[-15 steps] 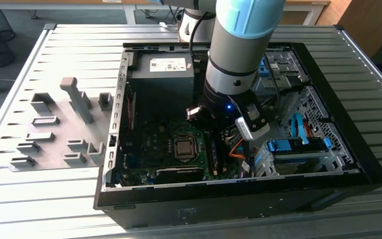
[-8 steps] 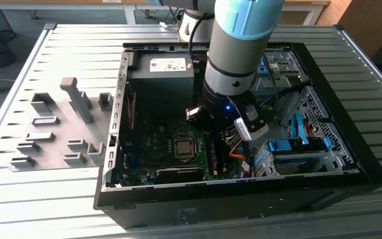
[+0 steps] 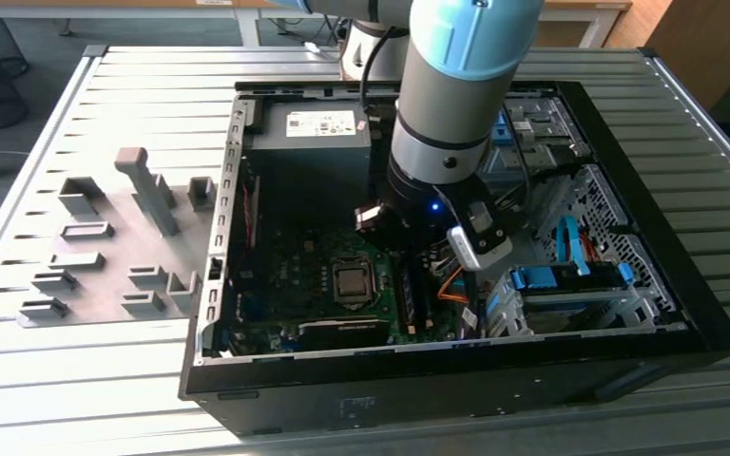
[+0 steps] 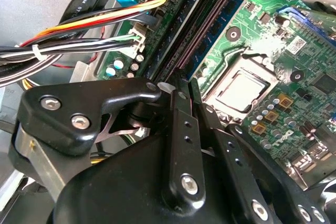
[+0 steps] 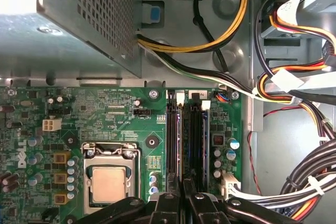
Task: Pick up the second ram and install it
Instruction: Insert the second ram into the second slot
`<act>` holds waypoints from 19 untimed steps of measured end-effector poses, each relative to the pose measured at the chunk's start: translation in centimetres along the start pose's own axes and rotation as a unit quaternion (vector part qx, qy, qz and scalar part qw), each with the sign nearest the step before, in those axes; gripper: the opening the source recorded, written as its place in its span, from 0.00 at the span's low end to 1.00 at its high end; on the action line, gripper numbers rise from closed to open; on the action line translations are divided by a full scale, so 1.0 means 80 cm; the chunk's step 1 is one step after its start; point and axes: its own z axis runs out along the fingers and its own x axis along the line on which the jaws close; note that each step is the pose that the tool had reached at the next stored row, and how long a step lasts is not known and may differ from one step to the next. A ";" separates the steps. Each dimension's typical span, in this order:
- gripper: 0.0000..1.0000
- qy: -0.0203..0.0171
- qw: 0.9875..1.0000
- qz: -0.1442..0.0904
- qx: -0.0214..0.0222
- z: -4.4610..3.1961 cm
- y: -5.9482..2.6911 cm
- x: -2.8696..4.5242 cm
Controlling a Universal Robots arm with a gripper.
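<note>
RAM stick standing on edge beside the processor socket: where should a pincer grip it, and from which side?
Pinch the RAM stick's top edge across its flat faces, from straight above the motherboard: it stands upright, with neighbouring slots close alongside.

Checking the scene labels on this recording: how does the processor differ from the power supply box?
The processor is a small flat silver square lying in the motherboard; the power supply box is a large grey block at the board's edge. The processor's top is plain, while the box has a perforated wall and a white label. Both sit inside the open computer case.
</note>
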 end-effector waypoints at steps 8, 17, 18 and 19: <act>0.14 0.000 1.000 0.000 -0.001 0.0012 0.000 0.0002; 0.14 0.000 1.000 0.000 -0.004 0.0013 -0.001 0.0003; 0.14 0.000 1.000 0.001 -0.004 0.0013 -0.001 0.0001; 0.14 0.000 1.000 0.001 -0.005 0.0012 -0.002 0.0000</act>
